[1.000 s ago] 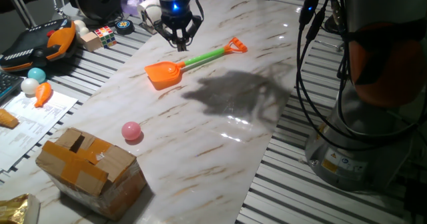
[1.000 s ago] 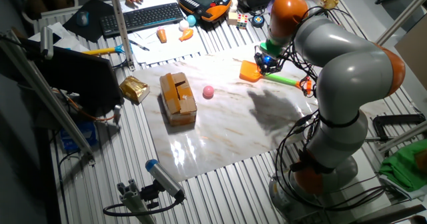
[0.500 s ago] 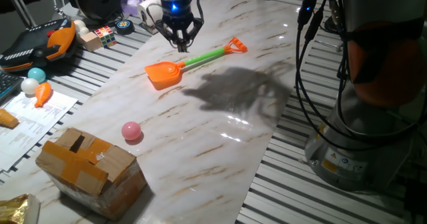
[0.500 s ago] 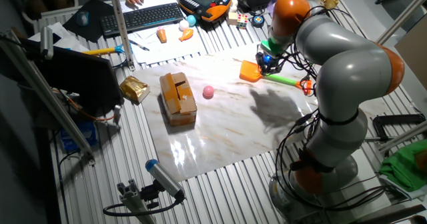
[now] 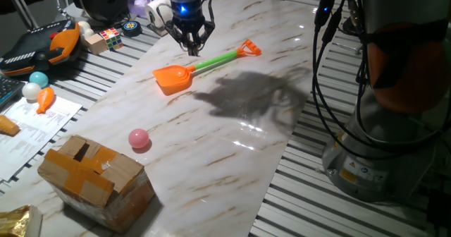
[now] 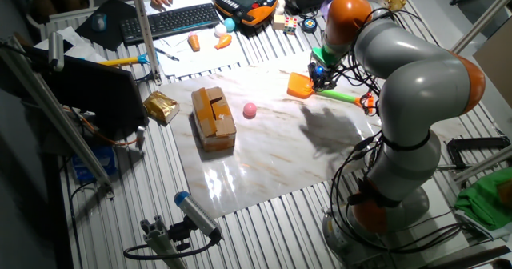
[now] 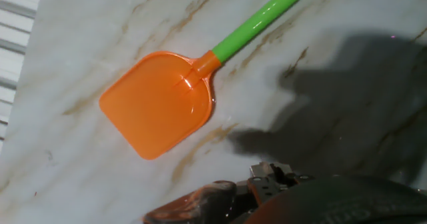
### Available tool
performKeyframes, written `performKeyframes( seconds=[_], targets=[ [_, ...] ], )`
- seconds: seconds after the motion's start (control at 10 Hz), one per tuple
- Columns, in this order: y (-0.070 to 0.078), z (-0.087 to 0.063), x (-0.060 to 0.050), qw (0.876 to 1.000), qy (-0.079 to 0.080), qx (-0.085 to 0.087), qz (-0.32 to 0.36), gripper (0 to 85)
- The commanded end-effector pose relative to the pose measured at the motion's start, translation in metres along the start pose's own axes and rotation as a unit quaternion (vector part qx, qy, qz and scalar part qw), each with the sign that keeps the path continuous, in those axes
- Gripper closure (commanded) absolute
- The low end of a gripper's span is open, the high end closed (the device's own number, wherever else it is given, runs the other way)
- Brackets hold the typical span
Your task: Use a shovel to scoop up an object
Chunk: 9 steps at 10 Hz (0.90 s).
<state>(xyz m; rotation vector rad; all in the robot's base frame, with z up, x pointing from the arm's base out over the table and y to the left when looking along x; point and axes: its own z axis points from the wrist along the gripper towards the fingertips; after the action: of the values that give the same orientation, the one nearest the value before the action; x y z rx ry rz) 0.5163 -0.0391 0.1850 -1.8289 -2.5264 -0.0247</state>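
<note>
Over the last second the gripper (image 5: 192, 49) had stayed still in one fixed view. Its fingers were drawn together to a point and held nothing. It hung just past the green shaft of the shovel (image 5: 204, 65), at about 1 o'clock from the orange blade. The shovel lay flat on the marble board (image 5: 232, 159), untouched, so the grasp probably remained to be made.

Nearest the camera sat a taped cardboard box (image 5: 95, 173). The pink ball (image 5: 139, 138) rested at its 1 o'clock, well apart from the blade, at the blade's 7 o'clock. Bare marble lay between them. Only the box crowded the ball's near side. Far off at 10 o'clock were a teal ball (image 5: 38, 78) and a white ball (image 5: 31, 90).
</note>
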Motion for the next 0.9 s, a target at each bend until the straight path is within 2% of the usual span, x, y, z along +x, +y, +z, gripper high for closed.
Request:
performKeyframes(
  seconds=[0.0,0.4,0.8],
  targets=[
    [0.0,0.0,0.0,1.0,-0.001,0.0,0.003,84.3],
    [0.003,0.006,-0.002,1.0,-0.008,0.001,0.027,84.3],
    [0.009,0.019,-0.005,0.998,-0.027,-0.003,0.061,84.3]
  ],
)
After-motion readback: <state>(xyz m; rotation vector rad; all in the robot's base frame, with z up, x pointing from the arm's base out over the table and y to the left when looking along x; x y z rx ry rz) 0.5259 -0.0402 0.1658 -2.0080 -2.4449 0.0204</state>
